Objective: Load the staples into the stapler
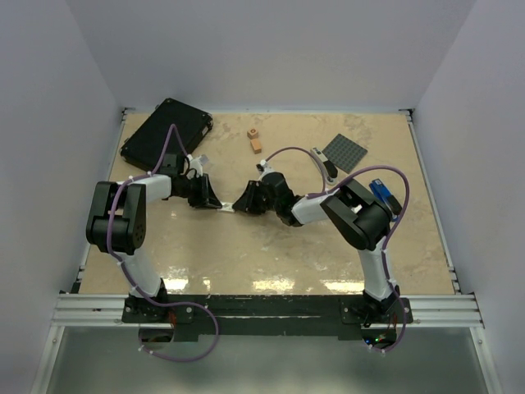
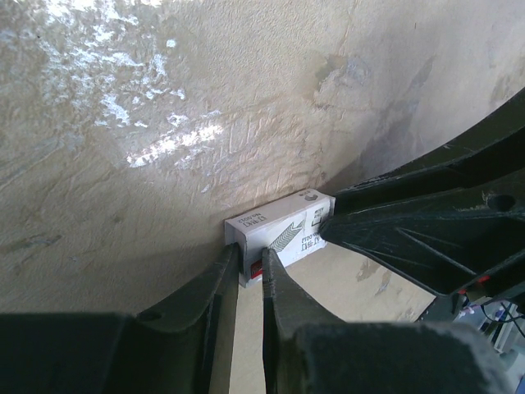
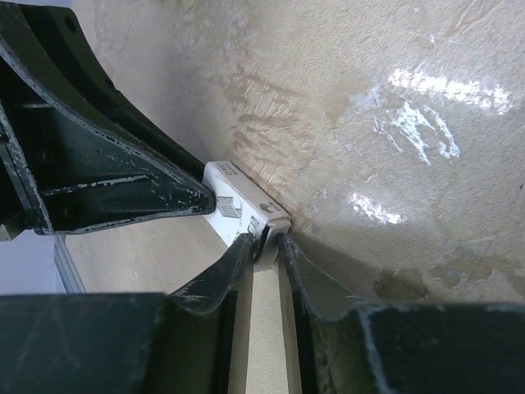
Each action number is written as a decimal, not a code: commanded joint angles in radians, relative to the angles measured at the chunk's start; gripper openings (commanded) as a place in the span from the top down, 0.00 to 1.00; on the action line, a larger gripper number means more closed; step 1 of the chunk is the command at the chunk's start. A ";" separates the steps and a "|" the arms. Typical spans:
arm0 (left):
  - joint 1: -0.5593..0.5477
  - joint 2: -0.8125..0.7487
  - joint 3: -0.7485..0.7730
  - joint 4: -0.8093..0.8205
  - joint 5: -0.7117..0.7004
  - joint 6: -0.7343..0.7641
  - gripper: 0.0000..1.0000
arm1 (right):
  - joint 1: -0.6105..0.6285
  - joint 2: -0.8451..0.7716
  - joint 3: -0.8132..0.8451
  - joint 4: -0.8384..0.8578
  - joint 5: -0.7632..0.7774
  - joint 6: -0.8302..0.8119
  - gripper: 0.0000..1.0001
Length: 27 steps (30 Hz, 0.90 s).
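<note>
Top external view: left tool (image 1: pixel 215 203) and right tool (image 1: pixel 240 205) pinch the white box (image 2: pixel 279 232) (opposite ends); stapler (image 1: pixel 326 167) well apart.

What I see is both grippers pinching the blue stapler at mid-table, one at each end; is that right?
Not the blue stapler: the wrist views show the left gripper and right gripper pinching a small white printed box at mid-table, one at each end. The blue stapler lies apart, far right.

Black case (image 1: pixel 166 131), grey plate (image 1: pixel 344 152), orange blocks (image 1: pixel 257 147)
</note>
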 commanded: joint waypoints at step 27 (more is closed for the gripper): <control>-0.015 0.010 0.003 0.028 0.039 -0.016 1.00 | 0.007 -0.065 0.176 -0.392 0.191 -0.133 1.00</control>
